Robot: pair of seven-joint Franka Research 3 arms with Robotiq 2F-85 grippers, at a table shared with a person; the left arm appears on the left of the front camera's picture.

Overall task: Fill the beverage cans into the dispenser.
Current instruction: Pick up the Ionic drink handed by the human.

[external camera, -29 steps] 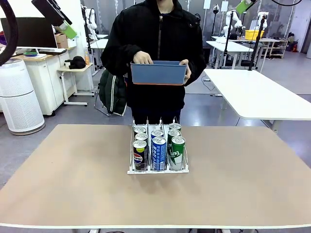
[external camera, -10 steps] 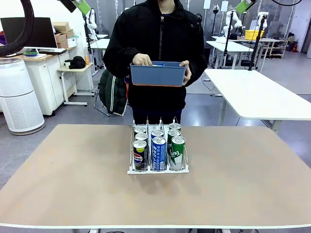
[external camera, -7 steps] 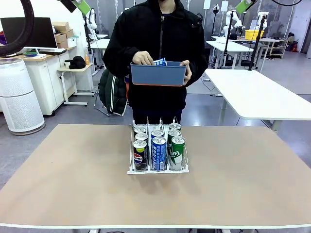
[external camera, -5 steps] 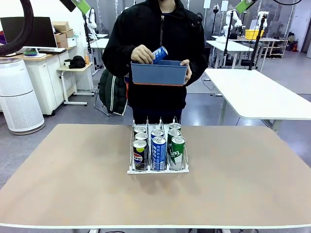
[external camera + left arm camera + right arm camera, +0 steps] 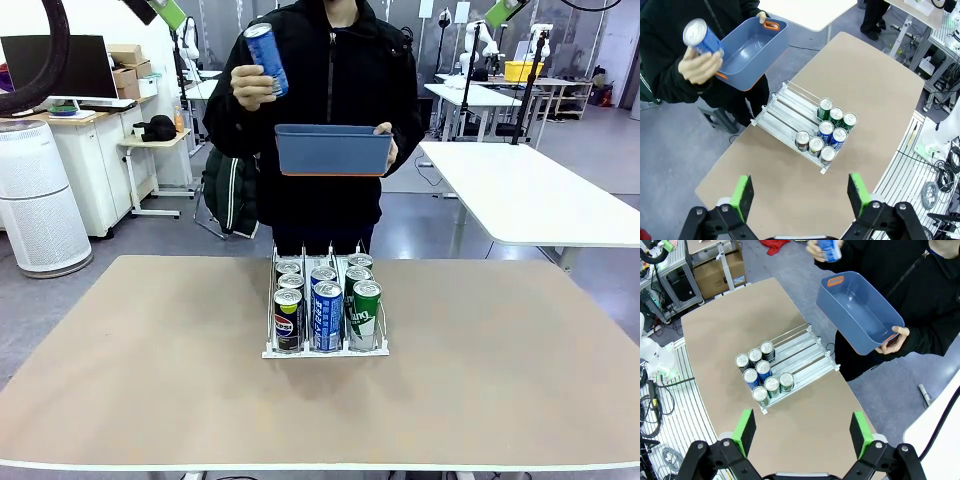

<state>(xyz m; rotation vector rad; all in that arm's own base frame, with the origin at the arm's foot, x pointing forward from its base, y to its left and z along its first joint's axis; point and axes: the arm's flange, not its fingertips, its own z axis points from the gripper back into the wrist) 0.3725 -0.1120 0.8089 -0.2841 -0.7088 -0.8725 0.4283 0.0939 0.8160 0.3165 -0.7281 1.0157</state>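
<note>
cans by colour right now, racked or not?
Black cans: 3
Blue cans: 3, one of them in the person's hand
Green cans: 3
Total: 9

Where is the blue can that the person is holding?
In the front view the blue can is held high in the person's hand, up and to the picture's left of the blue tub.
</note>
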